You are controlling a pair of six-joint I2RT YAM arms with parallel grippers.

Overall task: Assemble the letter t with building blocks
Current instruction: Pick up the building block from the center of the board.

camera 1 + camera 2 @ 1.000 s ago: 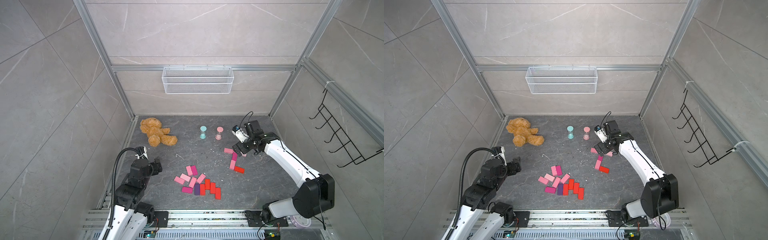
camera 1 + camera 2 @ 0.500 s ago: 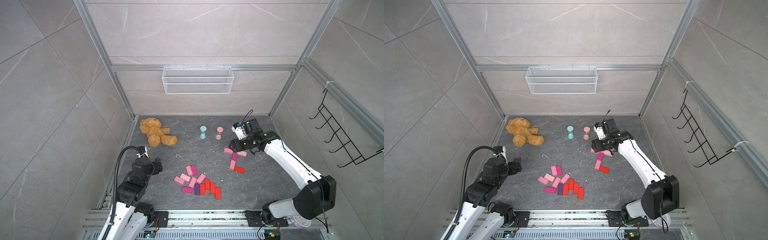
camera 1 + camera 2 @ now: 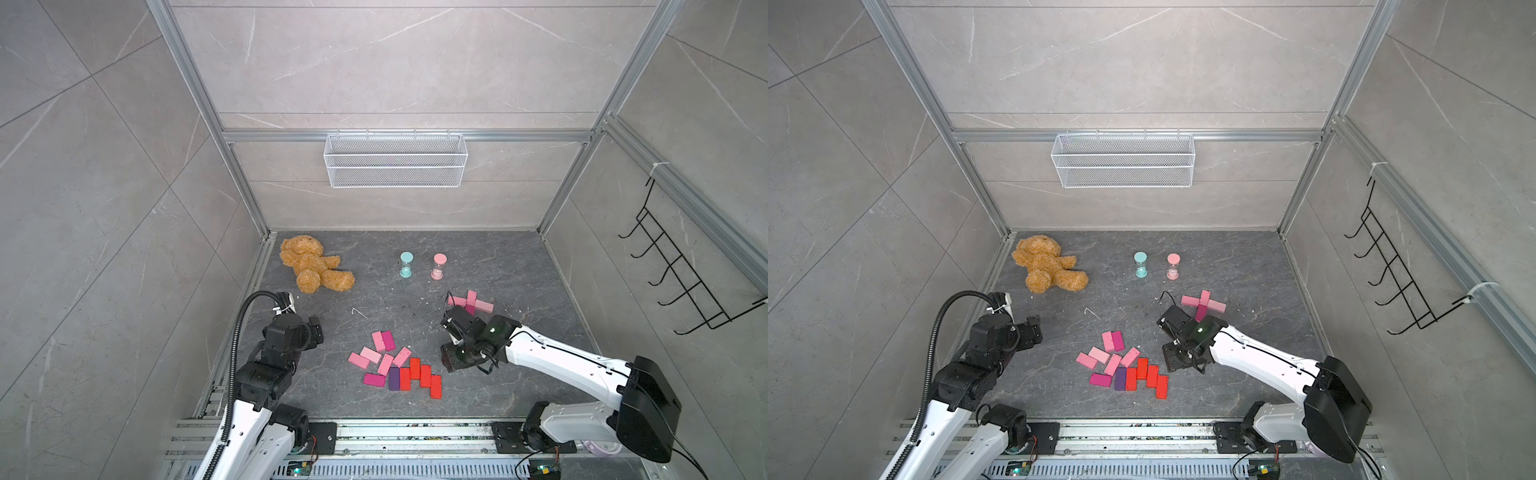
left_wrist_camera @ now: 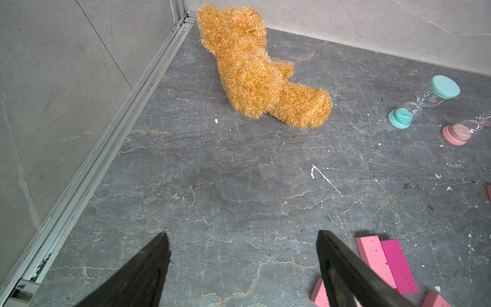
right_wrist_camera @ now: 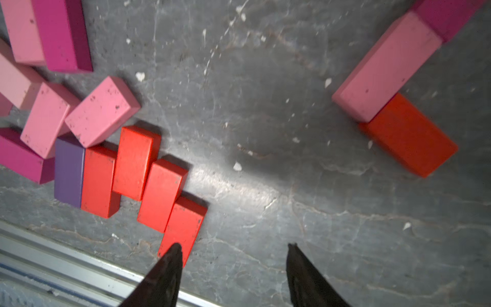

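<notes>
the building blocks (image 3: 395, 368) lie flat in a loose pile at the near side of the desk (image 3: 519, 382), while a few more form the start of the t (image 3: 471, 302) farther back and to the right. they look like small painted bricks: rigid, light and not fragile, with smooth faces that could slip, so i judge a pinch across the narrow width, on the two long sides near the middle, to be the safest hold. the right gripper (image 5: 233, 247) hangs over the desk at the right of the pile, jaws partly apart and empty, one fingertip (image 5: 174, 255) over the end of the outermost red block (image 5: 183, 228). a neighbour touches that block on its left, leaving little room for a finger there. the left gripper (image 4: 243, 239) is spread wide, holding nothing, well away at the left
</notes>
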